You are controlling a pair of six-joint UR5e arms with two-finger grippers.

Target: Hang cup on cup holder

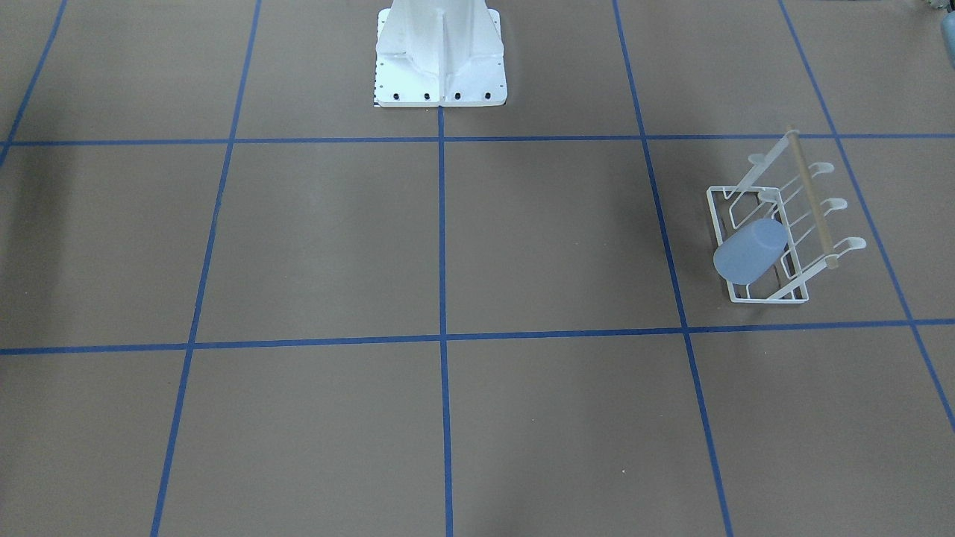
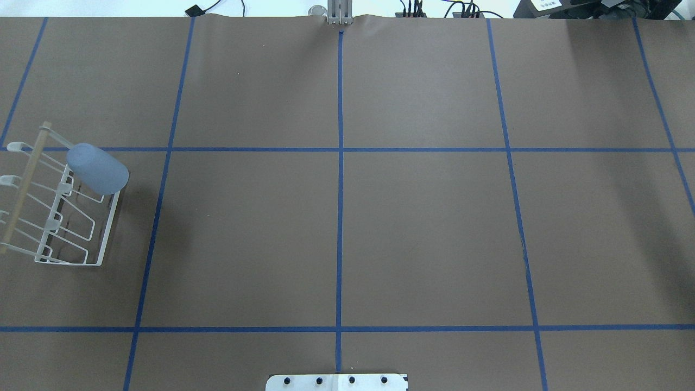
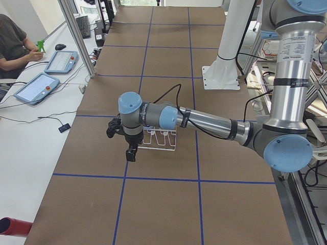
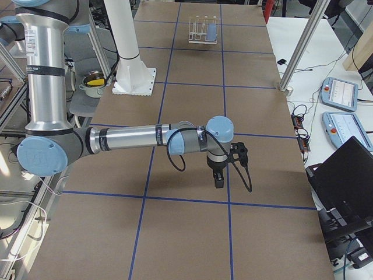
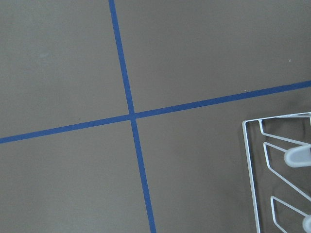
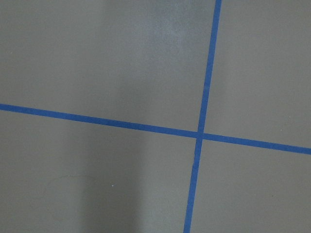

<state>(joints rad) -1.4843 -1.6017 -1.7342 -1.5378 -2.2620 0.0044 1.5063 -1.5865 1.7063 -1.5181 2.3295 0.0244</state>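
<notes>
The pale blue-grey cup (image 1: 750, 252) sits tilted, mouth down, over an end prong of the white wire cup holder (image 1: 768, 298). Both also show in the overhead view, the cup (image 2: 98, 169) on the holder (image 2: 111, 228) at the table's left edge. The left wrist view catches only a corner of the holder (image 5: 250, 170). My left gripper (image 3: 131, 153) hangs over the table just beside the holder (image 3: 161, 139), apart from the cup. My right gripper (image 4: 218, 179) hangs over bare table, far from the cup (image 4: 212, 29). I cannot tell whether either gripper is open or shut.
The white robot pedestal (image 1: 440, 52) stands at mid-table on the robot's side. Blue tape lines (image 2: 340, 163) grid the brown table. An operator (image 3: 13, 41) sits by tablets (image 3: 38, 87) beside the table. A laptop (image 4: 344, 175) stands off the other side.
</notes>
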